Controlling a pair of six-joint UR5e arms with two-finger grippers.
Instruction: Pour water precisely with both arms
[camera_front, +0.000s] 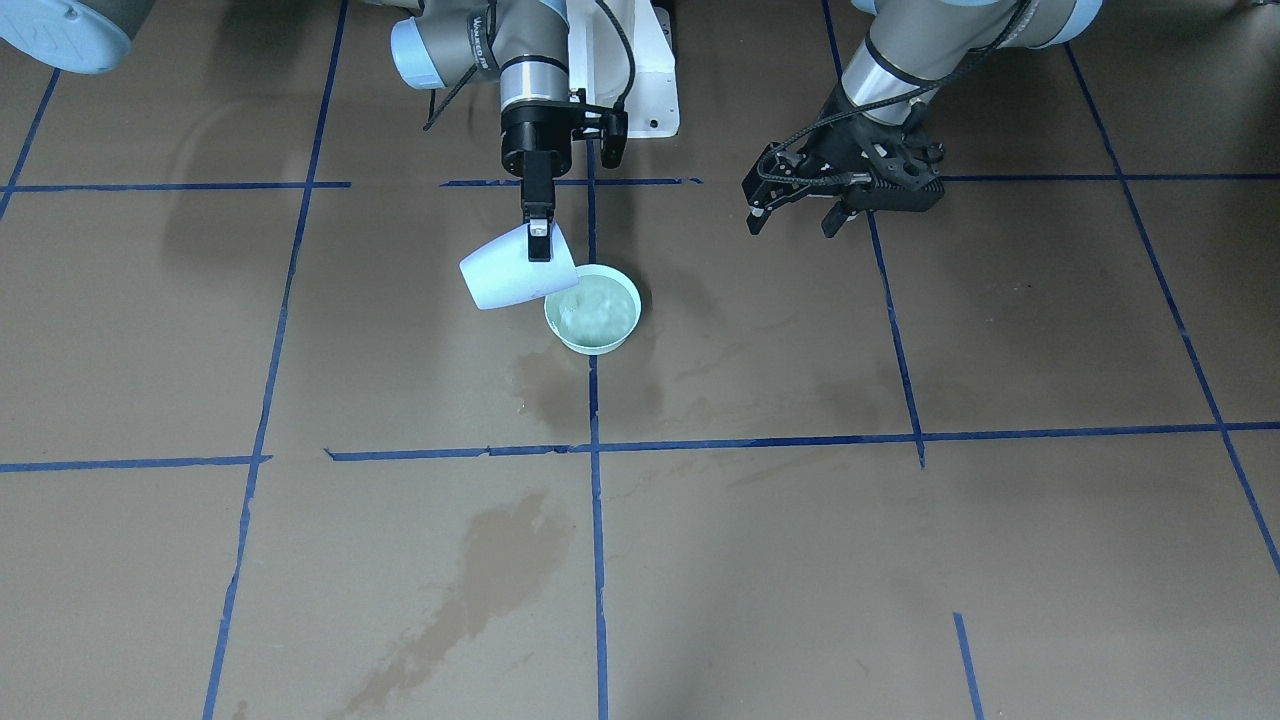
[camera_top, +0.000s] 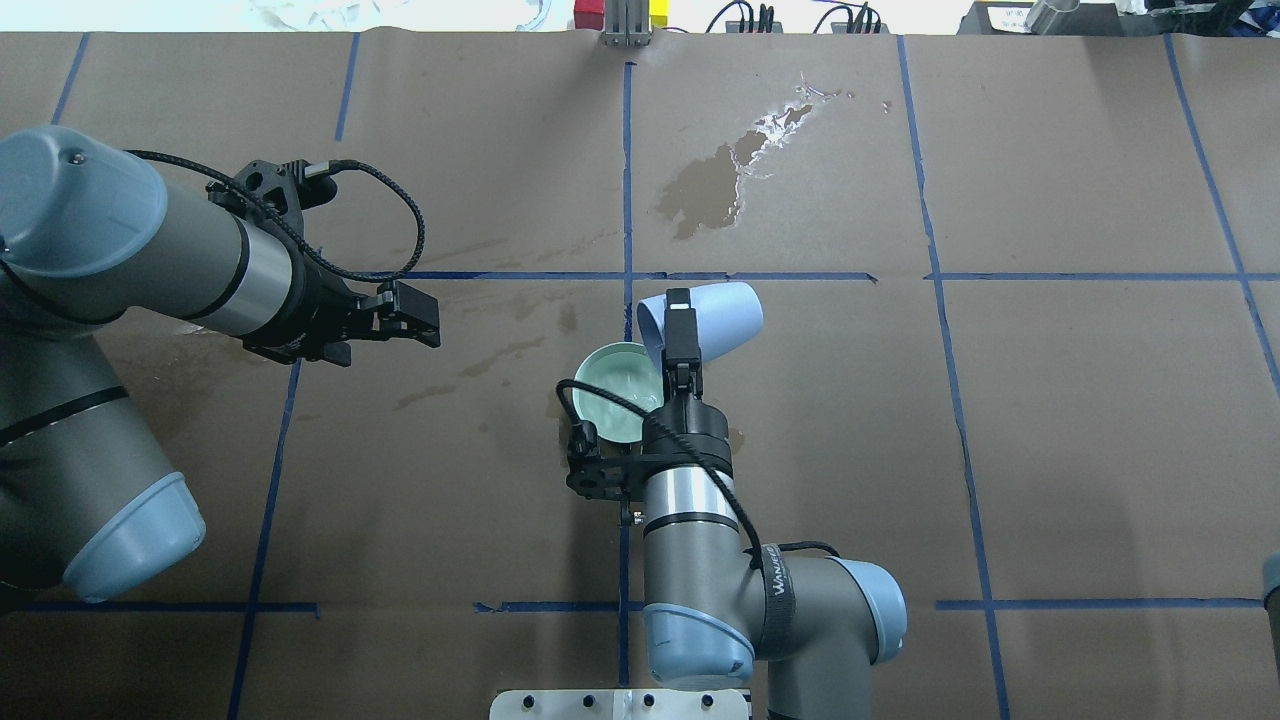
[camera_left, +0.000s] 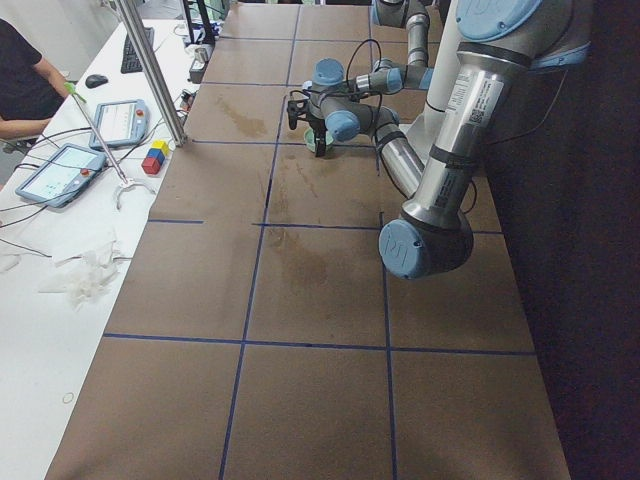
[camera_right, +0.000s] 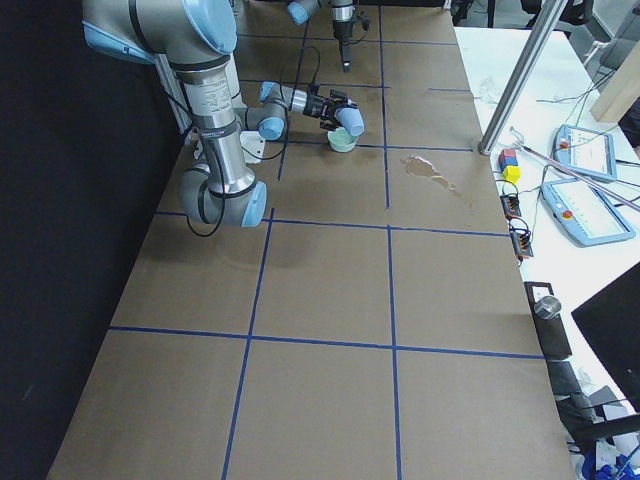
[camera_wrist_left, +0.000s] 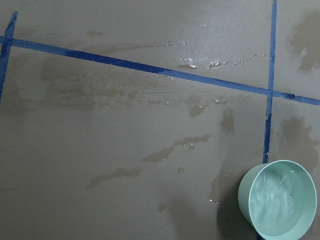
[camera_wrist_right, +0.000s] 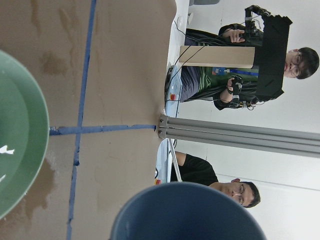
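The right gripper (camera_front: 538, 238) is clamped on the wall of a smooth pale-blue tapered plastic cup (camera_front: 505, 277), tipped sideways over a round mint-green bowl (camera_front: 600, 346) holding rippled, glossy water (camera_front: 598, 308). The left gripper (camera_front: 792, 222) hangs well apart, spread wide and empty.

Six cameras on one table (camera_top: 1050, 450).
Overhead looks forward and down from behind the robot (camera_top: 690, 520); front faces it steeply; two far end cameras look along the table. Left wrist looks down close on bowl (camera_wrist_left: 242, 200) and water (camera_wrist_left: 285, 200), shared with overhead; right wrist peers sideways past the cup (camera_wrist_right: 190, 215).
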